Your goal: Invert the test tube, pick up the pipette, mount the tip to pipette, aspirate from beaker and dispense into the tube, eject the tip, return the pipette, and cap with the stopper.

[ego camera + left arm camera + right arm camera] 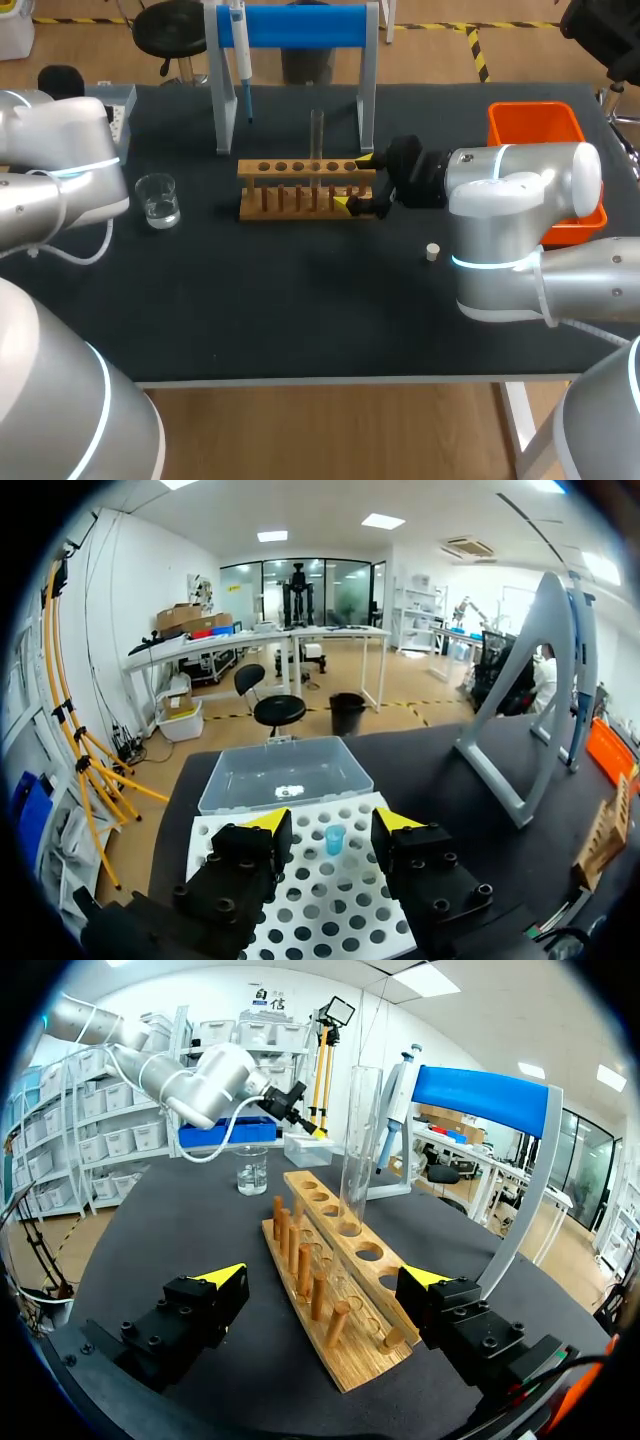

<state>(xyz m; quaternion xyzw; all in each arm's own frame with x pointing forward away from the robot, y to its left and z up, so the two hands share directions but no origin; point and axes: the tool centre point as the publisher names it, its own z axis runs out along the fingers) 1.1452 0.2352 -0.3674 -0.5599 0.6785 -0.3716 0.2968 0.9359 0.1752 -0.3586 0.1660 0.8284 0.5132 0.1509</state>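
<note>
Black tabletop bears a wooden rack, right tool spread astride its end.

Legible text, labels, numbers, signs: Chinese characters on the back wall.

- Beaker, left of the wooden rack on the table: any marks on the glass are too small to make out.
- Pipette, hanging behind the rack: any print on its body cannot be read.
</note>
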